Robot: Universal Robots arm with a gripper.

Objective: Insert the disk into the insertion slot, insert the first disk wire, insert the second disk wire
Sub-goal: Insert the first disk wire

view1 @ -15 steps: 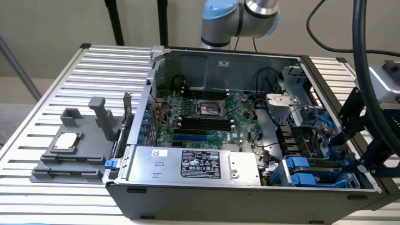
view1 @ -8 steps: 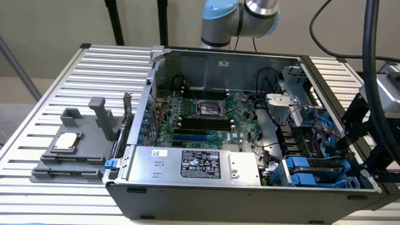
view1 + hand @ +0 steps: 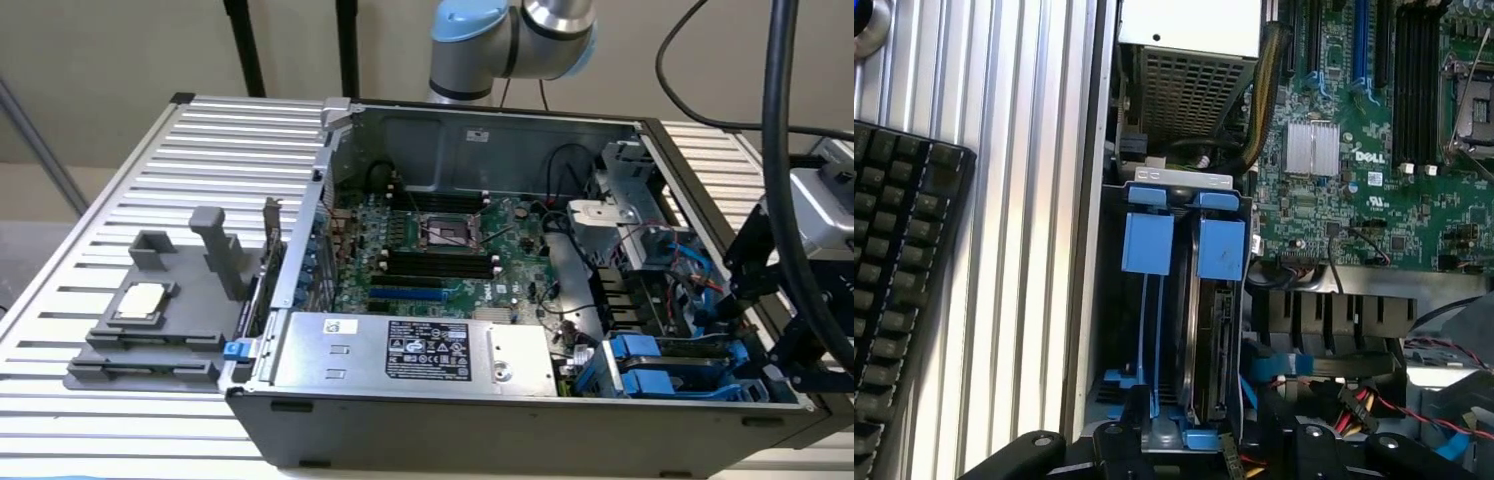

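The disk (image 3: 1212, 330) stands on edge in one of two side-by-side bays of the drive cage, with its blue carrier tab (image 3: 1221, 248) at the end nearer the power supply. The neighbouring insertion slot (image 3: 1149, 320) holds just thin blue rails and a blue tab. In the exterior view the cage (image 3: 654, 368) sits in the case's front corner, at the exterior view's right. My gripper (image 3: 1214, 452) hovers over the cage's wire end, its black fingers (image 3: 1124, 435) spread wide on either side of the disk's bay, gripping nothing. The gripper (image 3: 758, 340) hangs at the case's edge.
Loose red, yellow and black wires (image 3: 1359, 405) and a blue cable (image 3: 1274, 362) lie beside the cage. The motherboard (image 3: 1354, 150) and silver power supply (image 3: 427, 350) are in the case. A keyboard (image 3: 894, 300) lies on the slatted table (image 3: 120, 180), and a grey fixture (image 3: 160, 310) stands there.
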